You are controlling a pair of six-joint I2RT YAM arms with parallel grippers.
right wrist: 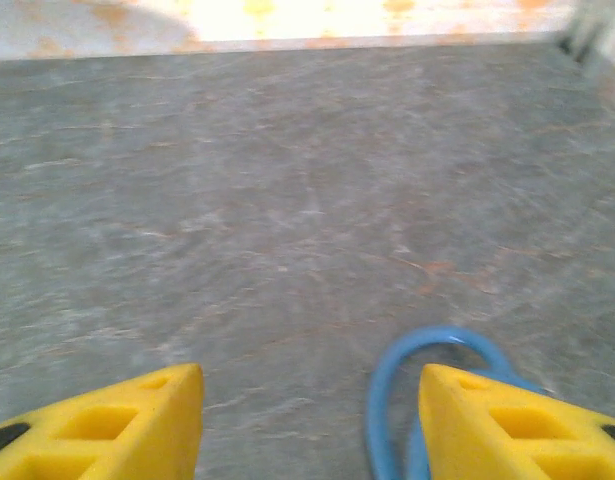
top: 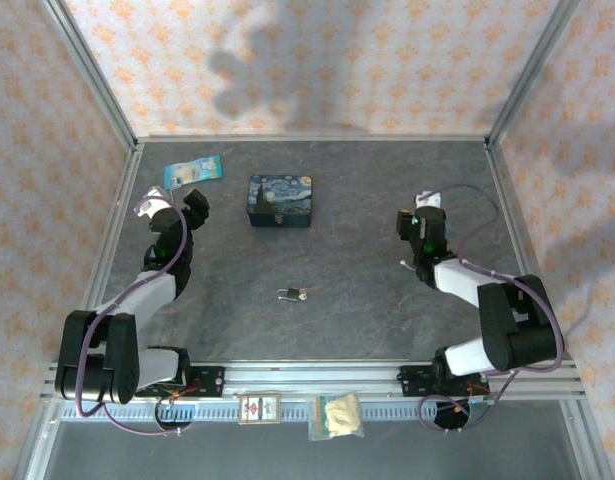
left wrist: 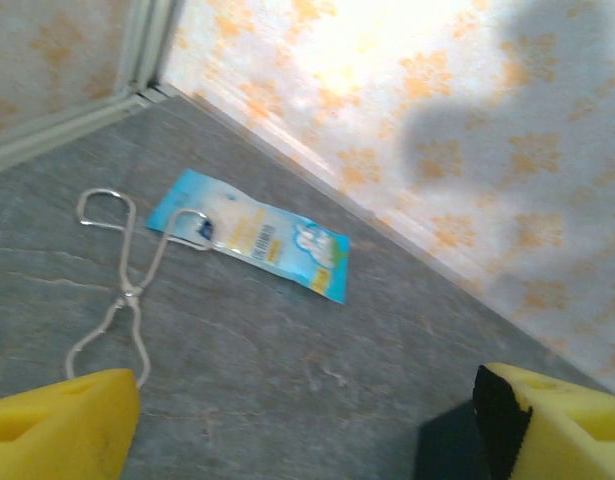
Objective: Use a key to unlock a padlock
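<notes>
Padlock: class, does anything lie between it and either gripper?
Nothing visible does. The padlock, key beside it, lies centrally with only bare table toward the left gripper and right gripper; the blue tin sits farther back.

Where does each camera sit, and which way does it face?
Top external: above and behind the bases, looking down on both arms and the padlock.
Left wrist: behind the open left gripper, facing the far-left corner, packet and wire loop.
Right wrist: behind the open right gripper, facing across the table.
Shared: packet, top and left wrist.

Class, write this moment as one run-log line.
left pincer: open, empty | right pincer: open, empty | padlock: centre, not gripped | key: beside padlock
</notes>
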